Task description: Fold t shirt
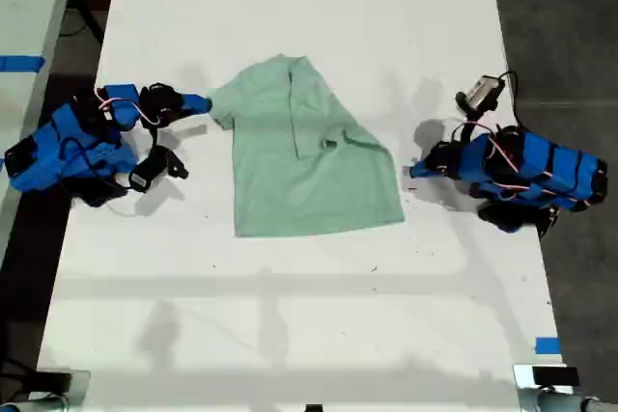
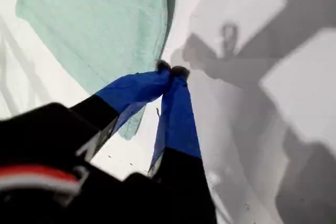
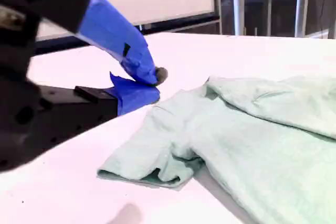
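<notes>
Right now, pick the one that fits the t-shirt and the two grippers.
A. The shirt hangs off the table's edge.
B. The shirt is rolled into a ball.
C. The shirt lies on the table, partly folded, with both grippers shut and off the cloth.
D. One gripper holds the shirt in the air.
C: the t-shirt lies partly folded on the white table; my first gripper and my second gripper are shut, holding no cloth.

white table [image 1: 290, 315], blue tape [image 1: 547, 345], perhaps clamps

One mint-green t shirt [image 1: 309, 156] lies on one white counter [image 1: 290, 315], between my two blue arms.
</notes>
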You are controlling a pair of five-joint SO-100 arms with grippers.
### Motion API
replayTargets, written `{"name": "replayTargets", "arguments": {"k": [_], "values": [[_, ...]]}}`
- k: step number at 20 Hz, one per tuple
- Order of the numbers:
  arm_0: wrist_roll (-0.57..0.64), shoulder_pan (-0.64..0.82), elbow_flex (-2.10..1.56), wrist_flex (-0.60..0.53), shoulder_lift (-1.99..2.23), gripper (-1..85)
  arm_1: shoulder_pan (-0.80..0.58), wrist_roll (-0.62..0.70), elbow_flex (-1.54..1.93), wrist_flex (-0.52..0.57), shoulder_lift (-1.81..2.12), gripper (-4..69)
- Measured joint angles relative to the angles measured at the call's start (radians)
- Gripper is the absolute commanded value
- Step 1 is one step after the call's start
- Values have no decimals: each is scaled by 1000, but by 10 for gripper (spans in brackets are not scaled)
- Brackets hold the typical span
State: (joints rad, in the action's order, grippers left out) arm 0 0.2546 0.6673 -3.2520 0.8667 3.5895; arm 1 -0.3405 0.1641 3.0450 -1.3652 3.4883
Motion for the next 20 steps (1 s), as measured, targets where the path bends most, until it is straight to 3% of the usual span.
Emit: {"name": "replayTargets", "arguments": {"k": [6, 17, 20], "values": [[-112, 51, 0, 69, 0, -2, -40, 0, 5, 5, 0, 2], [-130, 46, 0, 72, 0, -3, -77, 11, 5, 9, 0, 8], [-190, 41, 0, 97, 0, -3, -77, 11, 5, 9, 0, 8]]}}
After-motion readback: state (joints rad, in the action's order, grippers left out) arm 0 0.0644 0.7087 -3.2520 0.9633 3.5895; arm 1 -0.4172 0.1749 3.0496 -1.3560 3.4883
